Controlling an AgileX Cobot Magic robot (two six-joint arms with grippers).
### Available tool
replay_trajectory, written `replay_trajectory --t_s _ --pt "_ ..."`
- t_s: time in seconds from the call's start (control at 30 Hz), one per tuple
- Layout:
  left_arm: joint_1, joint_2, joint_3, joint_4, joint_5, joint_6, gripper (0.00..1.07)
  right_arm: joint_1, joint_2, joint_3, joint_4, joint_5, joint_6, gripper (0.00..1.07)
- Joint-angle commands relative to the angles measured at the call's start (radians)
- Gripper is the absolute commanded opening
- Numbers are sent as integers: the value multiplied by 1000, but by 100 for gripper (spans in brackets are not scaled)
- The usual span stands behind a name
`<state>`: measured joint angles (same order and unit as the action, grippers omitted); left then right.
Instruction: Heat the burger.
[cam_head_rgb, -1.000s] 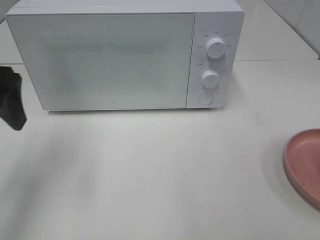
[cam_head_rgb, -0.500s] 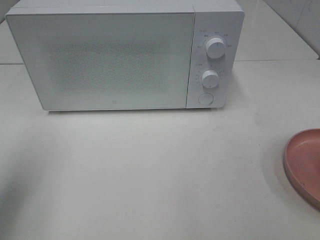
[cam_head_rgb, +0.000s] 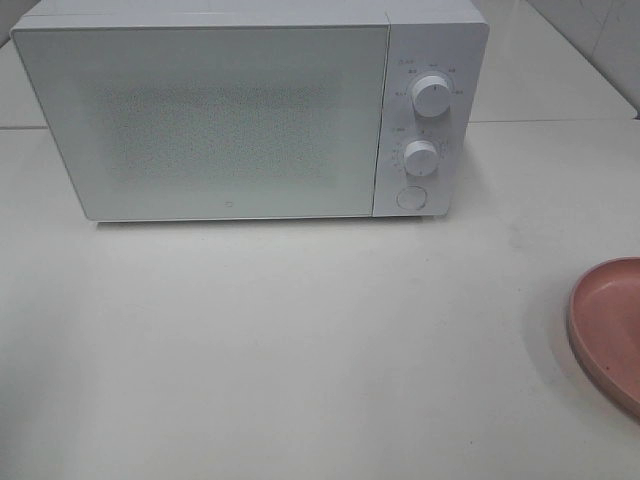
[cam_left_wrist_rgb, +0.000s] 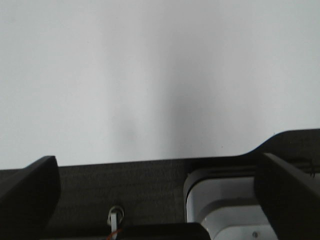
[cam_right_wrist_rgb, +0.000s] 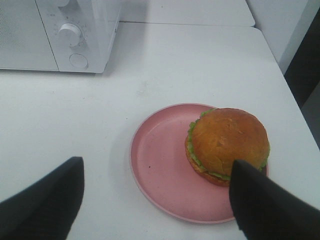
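Note:
The burger, with a golden-brown bun and a green lettuce frill, sits on the right part of a round pink plate in the right wrist view. My right gripper is open and empty, hovering above and in front of the plate, with one dark finger close to the burger's near side. My left gripper is open and empty over bare white surface. Neither gripper shows in the exterior high view. There only the plate's left part shows, and the burger is out of frame.
A white microwave stands at the back of the white table with its door shut. It has two knobs and a round button on its right panel. It also shows in the right wrist view. The table's right edge lies beyond the plate.
The dark left arm seen at the left edge of the exterior high view one second ago has moved out of that view. The microwave and plate have not moved.

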<state>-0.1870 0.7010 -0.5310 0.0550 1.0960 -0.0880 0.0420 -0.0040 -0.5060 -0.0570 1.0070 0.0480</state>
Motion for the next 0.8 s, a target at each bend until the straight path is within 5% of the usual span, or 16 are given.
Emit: replay_trajectory --t_s 0.03,0.53,0.8 --pt "2 -79 10 3 -22 -11 98 -8 -27 5 0 -14 -14 76" --pt "2 -547 10 -39 -24 -11 98 -8 -27 5 0 -14 -14 76" --pt "92 -689 10 -38 -24 -11 98 -8 -27 5 0 -14 -14 76"
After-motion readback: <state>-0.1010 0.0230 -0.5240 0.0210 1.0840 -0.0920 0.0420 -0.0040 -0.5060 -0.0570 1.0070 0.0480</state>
